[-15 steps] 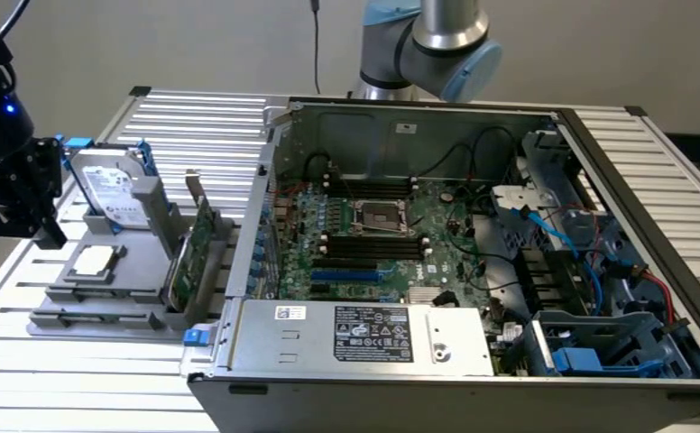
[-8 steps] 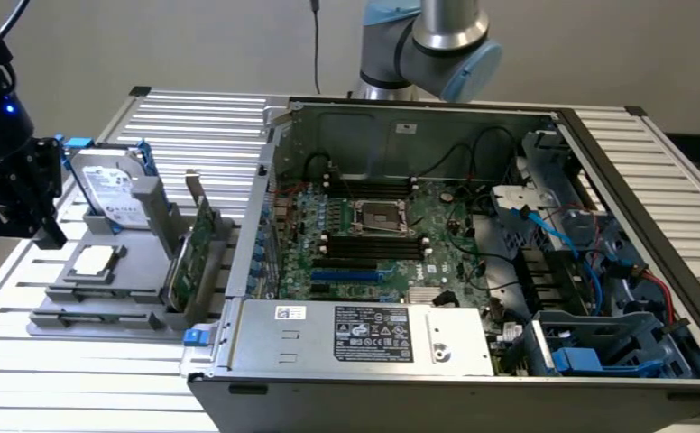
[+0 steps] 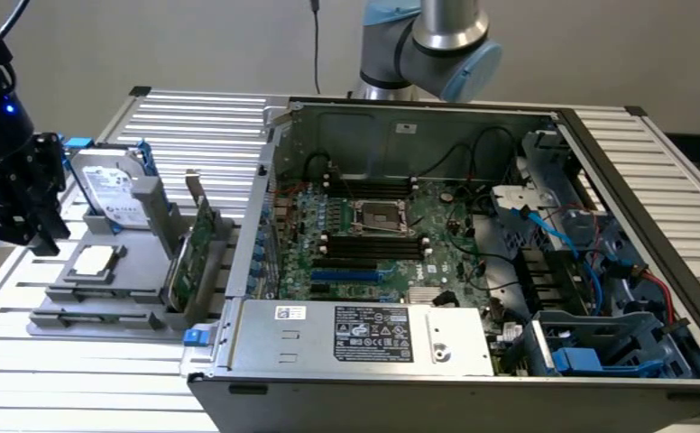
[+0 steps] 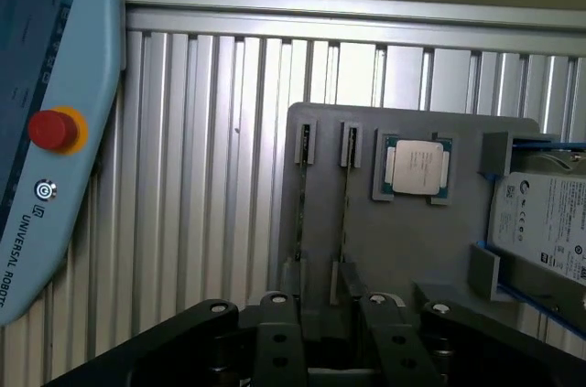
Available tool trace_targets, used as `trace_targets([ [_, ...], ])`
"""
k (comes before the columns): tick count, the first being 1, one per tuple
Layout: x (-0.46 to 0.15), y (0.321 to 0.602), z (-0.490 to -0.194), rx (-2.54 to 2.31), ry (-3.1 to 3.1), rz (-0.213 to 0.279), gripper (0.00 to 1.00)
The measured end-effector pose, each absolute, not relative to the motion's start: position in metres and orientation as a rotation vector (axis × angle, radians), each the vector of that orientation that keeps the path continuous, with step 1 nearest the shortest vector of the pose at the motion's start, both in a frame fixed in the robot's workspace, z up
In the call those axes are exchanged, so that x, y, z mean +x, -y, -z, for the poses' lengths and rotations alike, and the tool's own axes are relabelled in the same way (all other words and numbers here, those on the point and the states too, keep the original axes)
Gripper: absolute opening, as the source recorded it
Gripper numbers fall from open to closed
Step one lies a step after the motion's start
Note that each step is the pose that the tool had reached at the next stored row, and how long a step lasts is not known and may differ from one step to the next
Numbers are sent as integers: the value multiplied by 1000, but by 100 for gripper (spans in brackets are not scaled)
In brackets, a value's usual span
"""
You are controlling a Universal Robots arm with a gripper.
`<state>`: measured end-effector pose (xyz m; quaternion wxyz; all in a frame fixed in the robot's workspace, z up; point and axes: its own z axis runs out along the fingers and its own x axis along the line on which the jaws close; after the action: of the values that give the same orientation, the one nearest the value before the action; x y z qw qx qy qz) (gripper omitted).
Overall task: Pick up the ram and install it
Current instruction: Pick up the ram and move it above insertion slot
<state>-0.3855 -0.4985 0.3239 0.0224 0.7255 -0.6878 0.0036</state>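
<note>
Two ram sticks [image 4: 344, 213] stand side by side ahead of your spread gripper [image 4: 328, 306]; a skewed approach could clip one.

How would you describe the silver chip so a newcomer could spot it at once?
Beside the open computer case, on the exterior view's left, sits a grey tray. The chip lies flat on it near the upright hard drive, the only small silver square there.
</note>
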Motion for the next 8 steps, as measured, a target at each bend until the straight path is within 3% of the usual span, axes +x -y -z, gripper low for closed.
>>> trace_targets([
  [8, -386, 503, -312, 2249, 2132, -12, 31],
])
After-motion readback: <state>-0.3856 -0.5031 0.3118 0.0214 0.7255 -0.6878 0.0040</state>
